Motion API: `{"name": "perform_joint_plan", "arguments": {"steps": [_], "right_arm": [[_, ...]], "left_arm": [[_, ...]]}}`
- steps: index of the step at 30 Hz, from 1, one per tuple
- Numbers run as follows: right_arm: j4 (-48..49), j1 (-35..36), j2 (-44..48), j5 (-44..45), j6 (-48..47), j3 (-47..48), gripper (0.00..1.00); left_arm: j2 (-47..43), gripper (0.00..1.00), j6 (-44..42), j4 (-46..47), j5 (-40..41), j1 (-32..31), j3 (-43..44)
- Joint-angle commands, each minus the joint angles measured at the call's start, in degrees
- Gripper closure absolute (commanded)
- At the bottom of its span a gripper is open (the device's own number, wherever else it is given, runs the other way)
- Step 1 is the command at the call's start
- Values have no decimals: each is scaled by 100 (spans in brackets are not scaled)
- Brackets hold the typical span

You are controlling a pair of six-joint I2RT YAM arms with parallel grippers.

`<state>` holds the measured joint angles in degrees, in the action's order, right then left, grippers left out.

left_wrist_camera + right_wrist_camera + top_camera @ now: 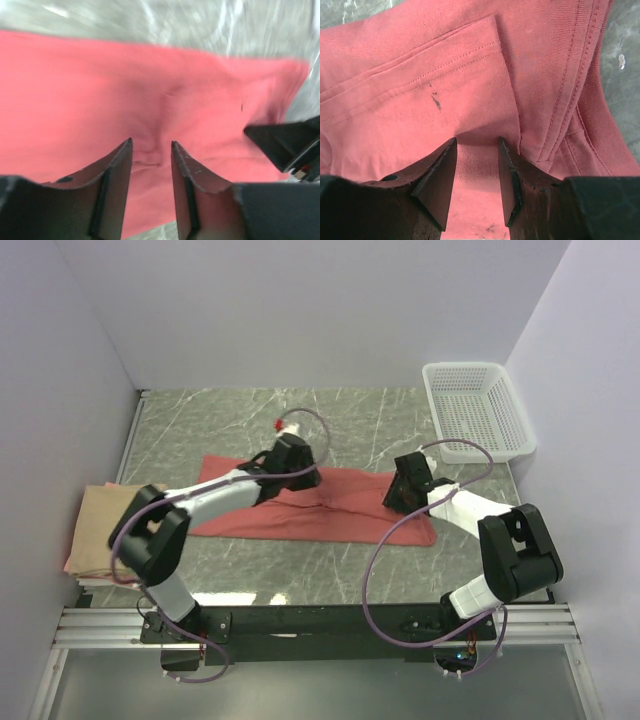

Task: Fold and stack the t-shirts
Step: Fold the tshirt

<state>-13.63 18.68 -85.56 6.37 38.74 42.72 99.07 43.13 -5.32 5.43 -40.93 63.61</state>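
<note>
- Around three sides, plain pale walls (300,310) close in the scene.
- Beneath everything lies a grey-green marbled table (230,420), bare at 12 o'clock.
- Across the middle, the salmon-red t-shirt (340,515) lies folded into a long band running from 9 to 3 o'clock.
- Over that band reach the left arm (215,495) and the right arm (470,510), hiding parts of its far edge; purple cables (375,580) loop from both.
- At 9 o'clock, against the wall, the tan-beige t-shirt (100,515) lies flat, with a pink cloth edge (75,565) showing beneath its near side.
- At 2 o'clock sits a white mesh basket (462,367), just beyond the red shirt's right end.
- Left gripper (151,144): fingers spread, nothing between them, above a pucker in the red cloth.
- Right gripper (477,140): fingers likewise parted, over a stitched, folded layer at the band's right end; whether they touch it cannot be told.
</note>
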Motion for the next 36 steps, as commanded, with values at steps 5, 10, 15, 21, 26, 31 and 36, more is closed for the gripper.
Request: {"name": "perform_joint_plan", "arguments": {"steps": [5, 10, 15, 21, 26, 31, 36], "right_arm": [[-34, -233, 127, -31, -148, 43, 53], [-201, -198, 539, 57, -95, 219, 53], [-237, 118, 462, 154, 72, 359, 53], [79, 391, 119, -13, 423, 281, 53], [132, 391, -338, -74, 468, 395, 53], [62, 391, -874, -118, 354, 746, 53], [-61, 382, -1348, -145, 239, 1211, 53]], "left_arm": [[-1327, 65, 160, -926, 352, 902, -1148], [-1750, 66, 187, -1023, 564, 973, -1711], [-1689, 75, 248, -997, 731, 1078, -2010], [-1267, 83, 300, -770, 705, 1078, -2273], [-1311, 85, 450, -602, 591, 982, -2573], [-1302, 86, 748, -593, 582, 657, -2714], [-1188, 86, 1056, -382, 337, 305, -2863]]}}
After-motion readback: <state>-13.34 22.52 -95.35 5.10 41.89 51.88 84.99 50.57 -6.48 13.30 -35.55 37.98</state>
